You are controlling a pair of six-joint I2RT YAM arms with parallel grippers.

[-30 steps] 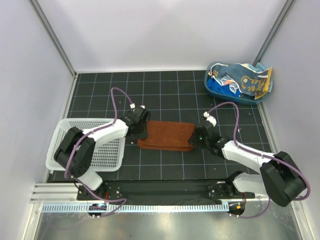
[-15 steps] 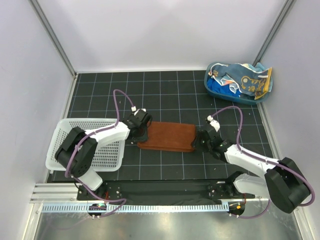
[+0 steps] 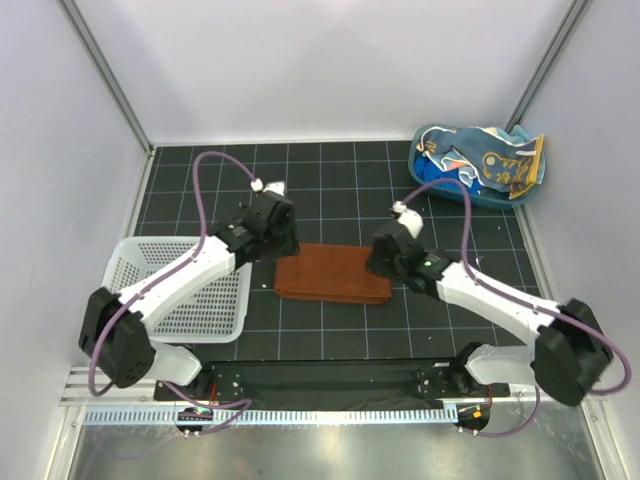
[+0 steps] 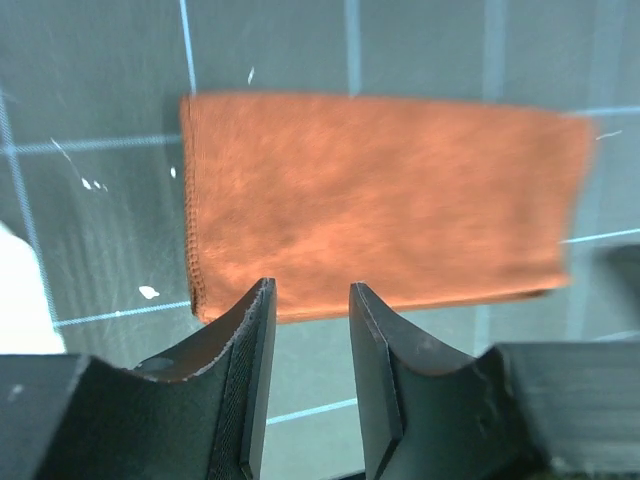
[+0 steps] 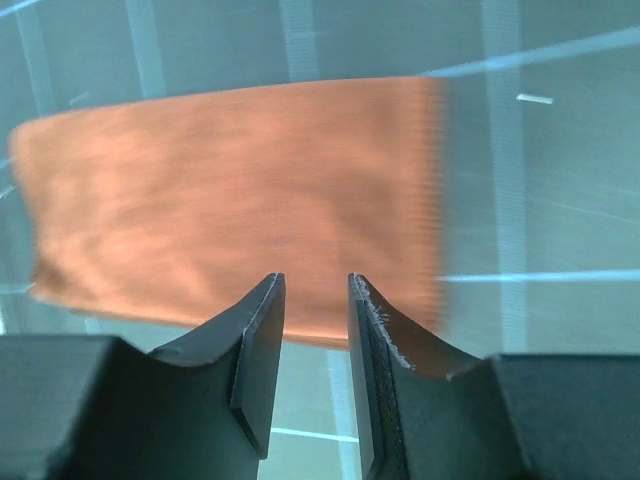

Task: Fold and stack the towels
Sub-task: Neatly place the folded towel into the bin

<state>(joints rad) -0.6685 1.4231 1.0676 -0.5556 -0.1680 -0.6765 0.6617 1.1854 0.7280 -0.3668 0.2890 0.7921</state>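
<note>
From where I stood, the brown towel (image 3: 333, 273) lay folded into a flat, neat rectangle on the black gridded mat (image 3: 330, 190), about midway between the two arms and clear of everything else. Its long sides ran left to right, and a stitched hem showed along its left short edge.

The left gripper (image 4: 310, 290) hung over the towel's far left corner. Its jaws stood apart with only a narrow gap between them, and nothing was in that gap. The left wrist camera looked down at a slant on the cloth, and the black fingers (image 4: 250, 380) were raised above it, not touching. A few white flecks dotted the mat just left of the hem.

The right gripper (image 5: 313, 282) hung over the far right corner in the same way. It was released too, with a bare slot between its jaws and the towel lying loose underneath. Neither gripper was grasping any cloth.

The white basket (image 3: 130, 262) sat on the left side of the mat, near the left arm and a narrow gap away from the towel. In the far right corner stood the blue tub (image 3: 425, 178), and a heap (image 3: 490, 160) of crumpled towels filled it, light blue with yellow-orange markings, spilling a little over its right rim. I couldn't tell how many were in there.
</note>
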